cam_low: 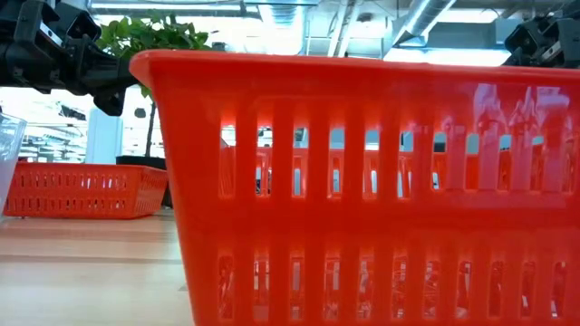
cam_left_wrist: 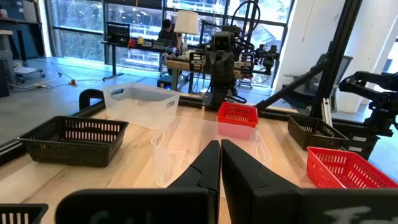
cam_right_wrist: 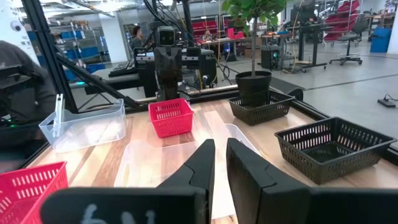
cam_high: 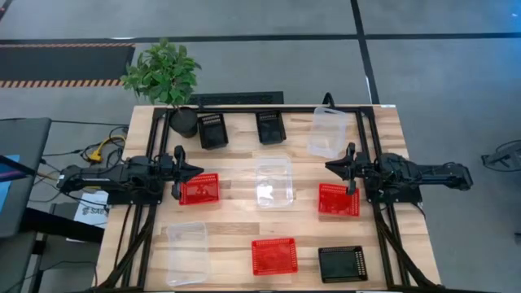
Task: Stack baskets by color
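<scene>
Left fingers: the left gripper hangs over the table's left side with its fingertips pressed together, holding nothing; the left wrist view shows them meeting in a point.
Right fingers: the right gripper hangs over the right side, a narrow slit between its fingers, nothing held.
Red baskets: one just beside the left fingertips, one just beside the right fingertips, one at the near edge with its long axis across the table.
Clear baskets: one in the middle between the two grippers, long axis running front to back; one at the far right; one at the near left.
Black baskets: two at the far edge, one at the near right.
Plant pot: a black pot with a leafy plant at the far left corner.
Writing: none readable on any basket.
Low view only: the near red basket's slotted wall fills most of the frame, hiding the centre of the table.
Wrist views only: a person sits at a desk in the room beyond.
</scene>
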